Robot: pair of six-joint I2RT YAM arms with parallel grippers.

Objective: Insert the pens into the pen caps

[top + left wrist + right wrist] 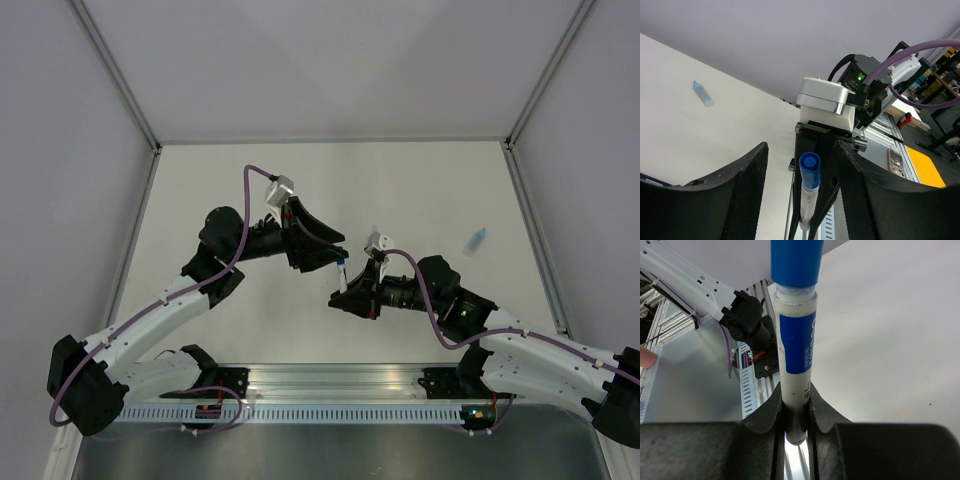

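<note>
Pen (796, 350) clamped in right end effector (796, 409), left end effector (801, 150) open

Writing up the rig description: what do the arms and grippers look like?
Left arm and right arm: white links, black joints, a purple cable along each. Left gripper and right gripper black, the left's broad fingers mesh-textured inside. Green light on the right arm.

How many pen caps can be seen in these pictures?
1. A blue cap sits on the pen gripped by the right pincer. Others may be hidden.
</note>
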